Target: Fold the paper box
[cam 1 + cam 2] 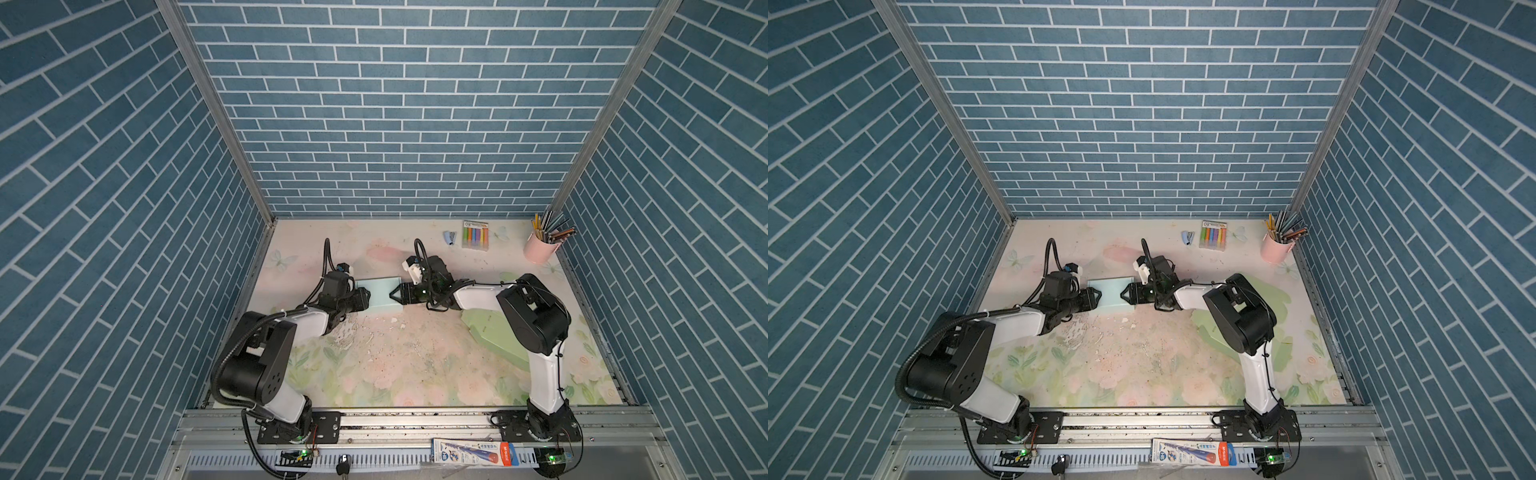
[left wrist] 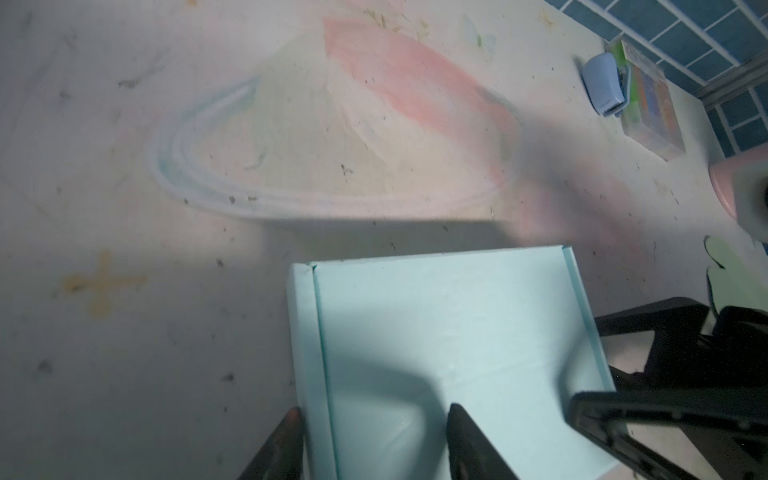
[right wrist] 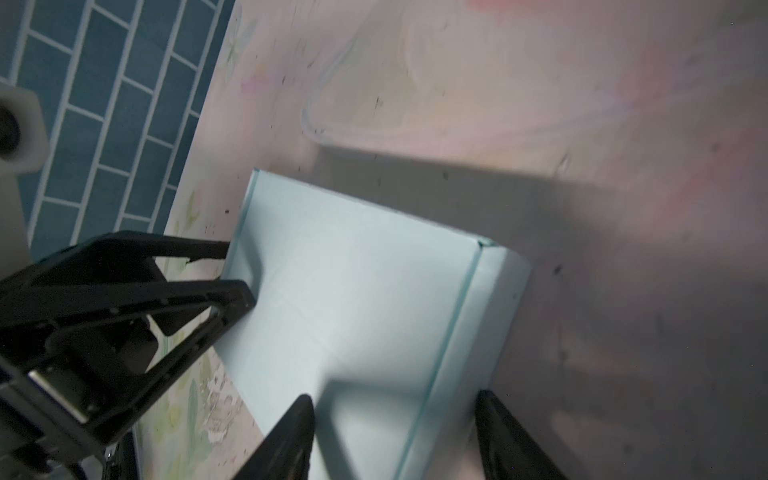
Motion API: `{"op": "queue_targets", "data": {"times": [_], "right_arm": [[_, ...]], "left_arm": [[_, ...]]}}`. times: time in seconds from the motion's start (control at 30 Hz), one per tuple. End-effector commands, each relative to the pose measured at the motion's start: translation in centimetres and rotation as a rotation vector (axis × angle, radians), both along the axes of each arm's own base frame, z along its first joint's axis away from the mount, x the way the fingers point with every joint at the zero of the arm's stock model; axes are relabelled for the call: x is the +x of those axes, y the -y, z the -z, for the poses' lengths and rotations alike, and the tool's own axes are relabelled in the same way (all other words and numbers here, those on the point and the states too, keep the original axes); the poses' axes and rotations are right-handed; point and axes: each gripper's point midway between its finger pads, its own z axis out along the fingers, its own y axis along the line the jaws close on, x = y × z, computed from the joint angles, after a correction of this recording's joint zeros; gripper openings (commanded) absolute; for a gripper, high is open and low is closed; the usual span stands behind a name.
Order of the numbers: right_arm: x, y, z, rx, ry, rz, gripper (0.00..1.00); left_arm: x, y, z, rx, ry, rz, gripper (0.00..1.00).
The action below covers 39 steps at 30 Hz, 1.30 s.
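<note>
The light blue paper box (image 1: 380, 296) (image 1: 1111, 293) lies on the floral mat between my two arms, with raised side walls at its left and right ends. My left gripper (image 1: 368, 297) (image 2: 374, 415) is closed on the left end of the box, one finger outside it and one over the box floor (image 2: 457, 332). At the opposite end my right gripper (image 1: 393, 294) (image 3: 395, 403) also grips the box. It straddles the right wall of the box (image 3: 353, 291) the same way. Both pairs of fingers are closed on the box.
A pale green flat paper piece (image 1: 494, 336) lies under the right arm. At the back right stand a pink cup of pencils (image 1: 539, 248), a marker pack (image 1: 476, 235) and a small blue stapler (image 1: 449, 237). A printed packet (image 1: 473, 452) rests on the front rail.
</note>
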Motion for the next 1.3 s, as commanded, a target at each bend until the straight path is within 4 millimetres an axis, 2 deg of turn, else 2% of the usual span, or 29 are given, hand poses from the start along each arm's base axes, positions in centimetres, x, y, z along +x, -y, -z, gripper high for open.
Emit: {"op": "queue_targets", "data": {"times": [0.0, 0.23, 0.33, 0.5, 0.67, 0.77, 0.9, 1.07, 1.1, 1.27], "right_arm": [[1.1, -1.8, -0.5, 0.015, 0.016, -0.103, 0.63], [7.3, -1.9, -0.6, 0.014, 0.026, -0.060, 0.63], [9.4, -1.3, -0.3, 0.011, 0.029, -0.030, 0.64], [11.7, -0.4, 0.4, 0.010, 0.023, 0.002, 0.66], [12.5, 0.5, 0.6, -0.005, 0.036, 0.027, 0.70], [12.8, 0.8, 0.2, 0.001, 0.044, 0.035, 0.76], [13.0, 1.6, -0.7, -0.008, 0.069, 0.060, 0.82], [13.3, 2.9, -2.8, -0.019, 0.122, 0.095, 0.87], [13.4, 3.1, -3.3, -0.033, 0.138, 0.099, 0.91], [12.8, 4.6, -6.0, -0.055, 0.214, 0.134, 0.91]], "left_arm": [[2.8, 1.3, -0.8, -0.018, 0.032, 0.043, 0.54], [8.0, 1.5, -0.1, -0.028, 0.033, 0.008, 0.53], [9.4, 1.7, 0.2, -0.031, 0.037, -0.001, 0.53], [11.6, 2.1, 1.2, -0.024, 0.032, -0.005, 0.53], [12.7, 2.0, 1.3, -0.041, 0.045, -0.027, 0.54], [13.0, 1.8, 1.2, -0.055, 0.047, -0.035, 0.56], [13.0, 1.2, 0.8, -0.063, 0.056, -0.047, 0.70], [12.7, 0.2, -1.1, -0.079, 0.091, -0.053, 0.78], [12.6, -0.1, -1.5, -0.081, 0.100, -0.055, 0.80], [11.3, -1.1, -4.9, -0.080, 0.171, -0.070, 0.89]]}}
